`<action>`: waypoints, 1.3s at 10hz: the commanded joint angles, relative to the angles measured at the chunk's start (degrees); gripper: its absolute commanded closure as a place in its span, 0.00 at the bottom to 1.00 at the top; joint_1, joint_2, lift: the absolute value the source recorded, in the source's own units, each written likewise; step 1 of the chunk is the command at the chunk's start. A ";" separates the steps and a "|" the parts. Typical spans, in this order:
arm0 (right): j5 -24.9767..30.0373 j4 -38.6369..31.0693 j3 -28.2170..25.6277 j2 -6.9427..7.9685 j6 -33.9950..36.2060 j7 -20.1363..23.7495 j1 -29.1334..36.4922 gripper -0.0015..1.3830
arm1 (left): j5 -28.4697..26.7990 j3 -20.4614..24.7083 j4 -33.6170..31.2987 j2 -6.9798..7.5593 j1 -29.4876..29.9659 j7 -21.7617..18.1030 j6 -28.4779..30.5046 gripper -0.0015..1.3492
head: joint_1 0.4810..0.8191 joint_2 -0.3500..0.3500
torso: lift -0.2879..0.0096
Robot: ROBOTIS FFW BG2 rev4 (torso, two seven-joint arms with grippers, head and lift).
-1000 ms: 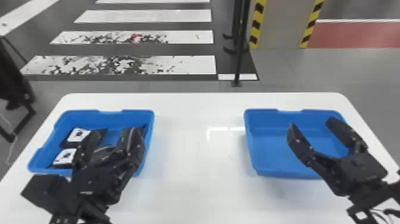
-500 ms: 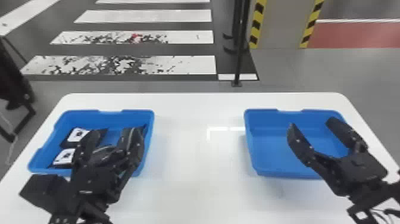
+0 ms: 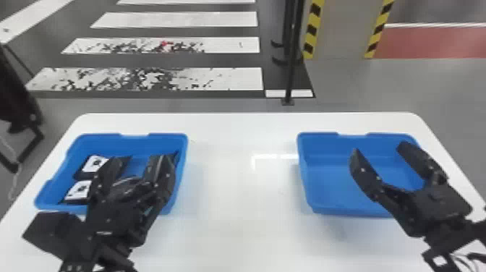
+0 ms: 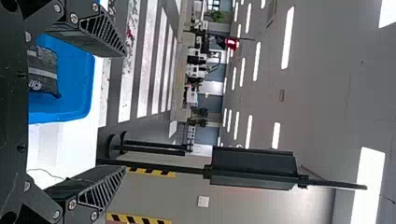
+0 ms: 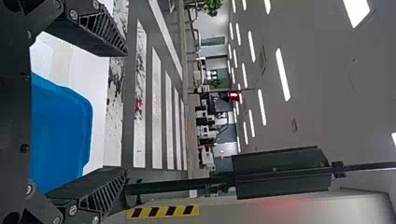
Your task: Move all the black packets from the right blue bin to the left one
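I see two black packets with white labels on the left side of the left blue plastic bin — the farther packet (image 3: 94,164) just behind the nearer packet (image 3: 77,190). In my left wrist view, a black packet with a grey band (image 4: 43,74) lies in that same left bin (image 3: 133,143); I can't tell whether it is one of those two. My left gripper (image 3: 140,159) is over this bin, jaws spread wide. My right gripper (image 3: 378,147) is over the right blue plastic bin (image 3: 332,181), its jaws wide apart too, with nothing between them. Both bins sit well apart on the white counter (image 3: 242,195). Beyond it I see a slim black pole (image 3: 291,65) — and a white-striped crosswalk (image 3: 195,77) on the grey floor (image 3: 379,86).
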 commanded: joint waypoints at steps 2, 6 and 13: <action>-0.10 0.01 0.00 0.00 0.00 0.00 0.00 0.12 | 0.26 0.00 0.00 0.00 0.11 0.00 -0.13 0.15 | 0.63 0.55 | 0.40; 0.13 -0.27 0.00 0.00 0.00 0.00 0.14 0.12 | 0.95 -0.23 0.00 0.00 0.11 0.00 -0.27 0.15 | 0.63 0.55 | 0.40; 0.47 -0.56 0.00 0.00 -0.14 -1.84 -0.14 0.12 | 1.75 0.45 0.00 -0.26 0.25 0.09 -1.82 0.00 | 0.63 0.54 | 0.40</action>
